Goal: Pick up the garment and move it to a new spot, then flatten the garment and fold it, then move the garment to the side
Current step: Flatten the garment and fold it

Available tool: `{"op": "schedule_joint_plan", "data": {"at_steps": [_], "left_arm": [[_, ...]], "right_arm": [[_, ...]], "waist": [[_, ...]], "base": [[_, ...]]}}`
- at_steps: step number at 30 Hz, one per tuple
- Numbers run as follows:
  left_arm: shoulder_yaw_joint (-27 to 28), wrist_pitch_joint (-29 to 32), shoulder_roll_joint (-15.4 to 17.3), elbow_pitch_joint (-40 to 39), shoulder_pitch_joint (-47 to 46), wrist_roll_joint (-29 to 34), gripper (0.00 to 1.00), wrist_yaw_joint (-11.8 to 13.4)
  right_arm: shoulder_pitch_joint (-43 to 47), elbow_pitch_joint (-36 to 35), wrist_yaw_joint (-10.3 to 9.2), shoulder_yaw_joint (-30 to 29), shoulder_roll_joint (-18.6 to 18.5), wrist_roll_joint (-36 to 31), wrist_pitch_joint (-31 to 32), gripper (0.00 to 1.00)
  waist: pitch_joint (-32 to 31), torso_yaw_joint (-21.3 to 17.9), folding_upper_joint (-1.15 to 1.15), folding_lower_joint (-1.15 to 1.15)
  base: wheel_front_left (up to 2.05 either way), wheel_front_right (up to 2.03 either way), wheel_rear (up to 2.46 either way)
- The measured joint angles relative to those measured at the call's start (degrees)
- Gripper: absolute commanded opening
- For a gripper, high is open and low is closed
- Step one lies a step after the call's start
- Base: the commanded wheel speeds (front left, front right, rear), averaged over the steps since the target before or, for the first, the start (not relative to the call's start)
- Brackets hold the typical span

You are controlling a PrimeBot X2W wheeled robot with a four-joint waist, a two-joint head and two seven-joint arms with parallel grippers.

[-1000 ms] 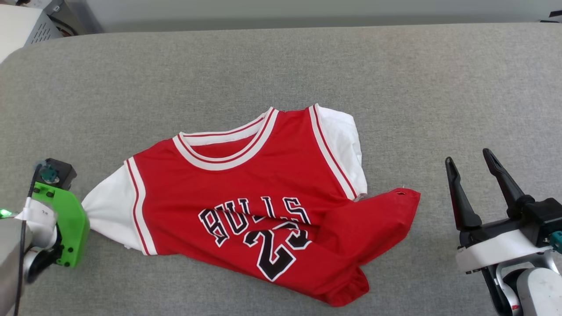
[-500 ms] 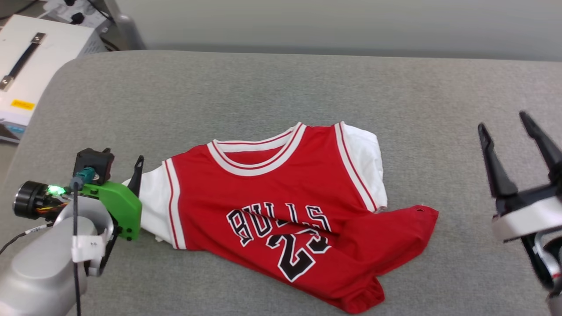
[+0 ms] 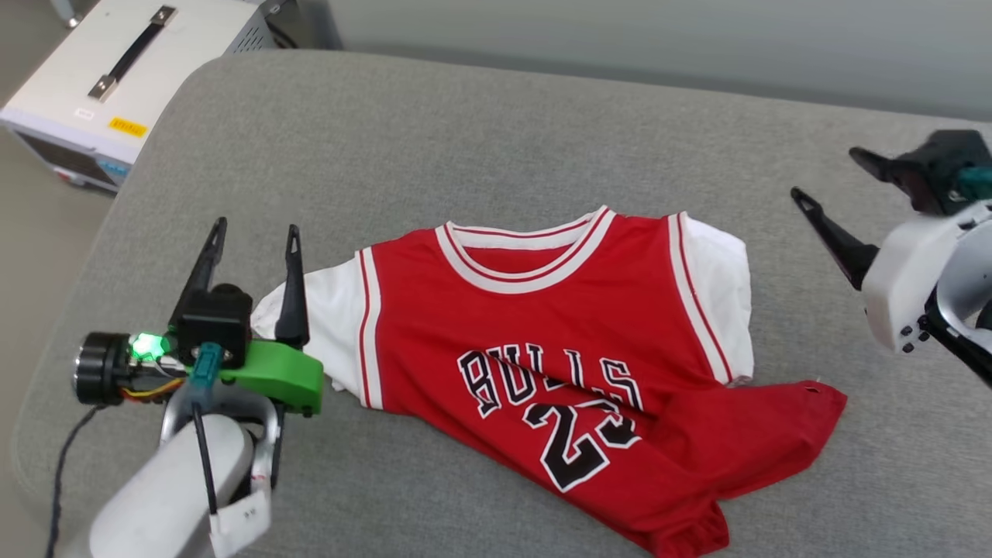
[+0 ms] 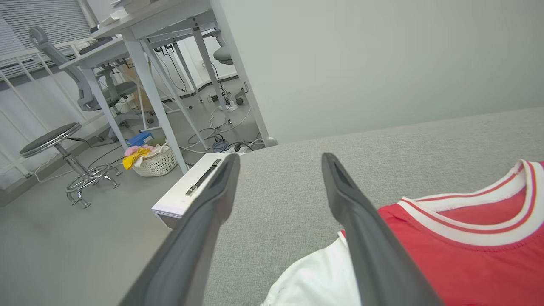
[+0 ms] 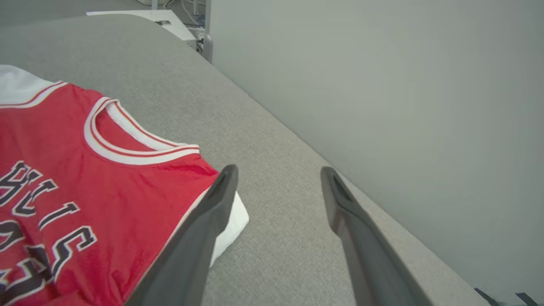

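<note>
Smooth red cloth garment point(image 3: 542, 325), coarse matt grey fabric tabletop point(image 3: 465, 139)

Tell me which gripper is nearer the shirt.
Left. The left gripper stands open right beside the shirt, at its white sleeve. The right gripper, also open, is off the opposite side, with bare gray cushion between.

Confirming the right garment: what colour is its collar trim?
The collar is white with thin red stripes; clearest in the head view.
</note>
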Motion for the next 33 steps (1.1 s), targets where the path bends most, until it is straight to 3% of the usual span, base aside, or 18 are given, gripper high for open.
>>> {"op": "schedule_joint_plan", "data": {"at_steps": [4, 10, 22, 23, 25, 26, 27, 33], "left_arm": [[5.69, 0.01, -4.09, -3.27, 4.06, 4.28, 1.00, 0.01], [11.76, 0.00, -11.07, -5.91, 7.10, 9.99, 1.00, -2.38], [19.54, 0.00, -22.02, -5.65, 7.48, 17.96, 1.00, -10.95], [21.41, 0.00, -23.85, -5.01, 7.48, 19.49, 1.00, -12.79], [22.62, 0.00, -24.54, -4.76, 7.49, 20.53, 1.00, -13.59], [23.34, 0.00, -24.80, -4.61, 7.51, 21.03, 1.00, -13.96], [23.88, 0.00, -24.96, -4.52, 7.56, 21.37, 1.00, -14.21], [26.47, 0.00, -25.77, -3.99, 8.94, 23.49, 1.00, -16.21]], "right_arm": [[-6.12, 2.32, 0.00, 8.12, -3.49, 5.86, 10.01, 1.00], [-15.70, 6.30, 0.00, 17.58, -4.52, 10.23, 18.63, 1.00], [-27.99, 19.08, -0.01, 34.42, -2.19, 11.27, 20.24, 1.00], [-29.92, 21.08, -0.03, 37.15, -2.55, 13.44, 19.38, 1.00], [-31.03, 21.34, -0.03, 38.54, -2.96, 14.92, 19.38, 1.00], [-31.62, 21.29, -0.02, 39.10, -3.26, 15.47, 18.79, 0.38], [-31.97, 21.30, 0.00, 39.45, -3.52, 15.84, 18.01, 0.00], [-31.89, 21.47, 0.00, 41.78, -3.68, 16.63, 8.59, 0.00]], "waist": [[2.10, 1.37, 0.00, 0.00], [5.92, 3.29, 0.00, 0.00], [14.13, 8.04, 0.00, 0.00], [15.70, 9.33, 0.00, 0.00], [16.42, 9.89, 0.00, 0.00], [16.68, 10.09, 0.00, 0.00], [16.78, 10.14, 0.00, 0.00], [15.49, 9.40, 0.00, 0.01]], "base": [[0.00, 0.00, 0.00], [0.00, 0.00, 0.00], [0.00, 0.00, 0.00], [0.00, 0.00, 0.00], [0.00, 0.00, 0.00], [0.00, 0.00, 0.00], [0.00, 0.00, 0.00], [0.00, 0.00, 0.00]]}}
